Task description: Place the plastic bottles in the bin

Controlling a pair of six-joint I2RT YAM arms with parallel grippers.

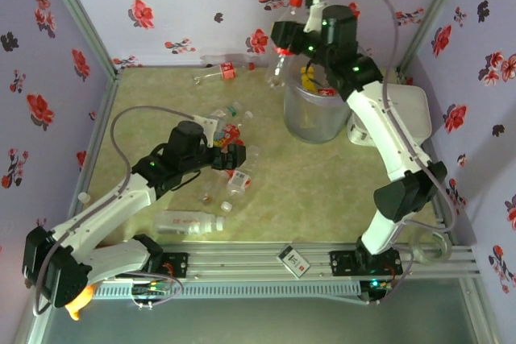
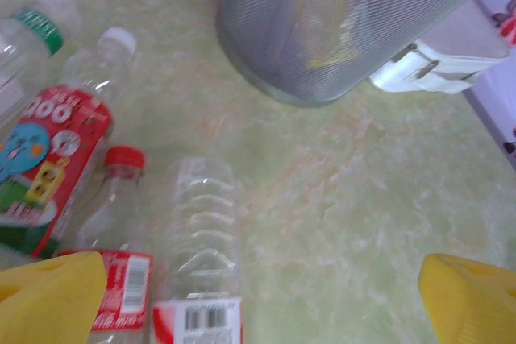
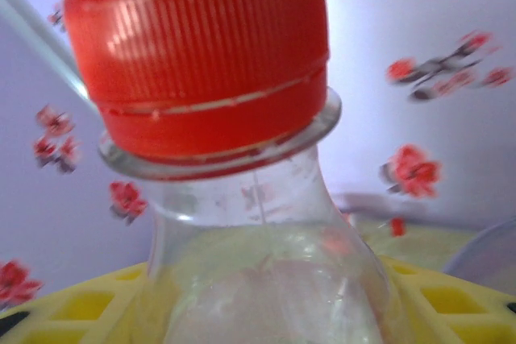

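The green marbled tabletop (image 1: 322, 199) carries scattered plastic bottles (image 1: 190, 221) at left — the bin (image 1: 316, 118) and a white lid (image 1: 418, 106) farther right.

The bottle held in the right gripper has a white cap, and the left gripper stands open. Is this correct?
No: the cap is red, not white, as the right wrist view shows. The bottle is held in the right gripper, and the left gripper stands open.
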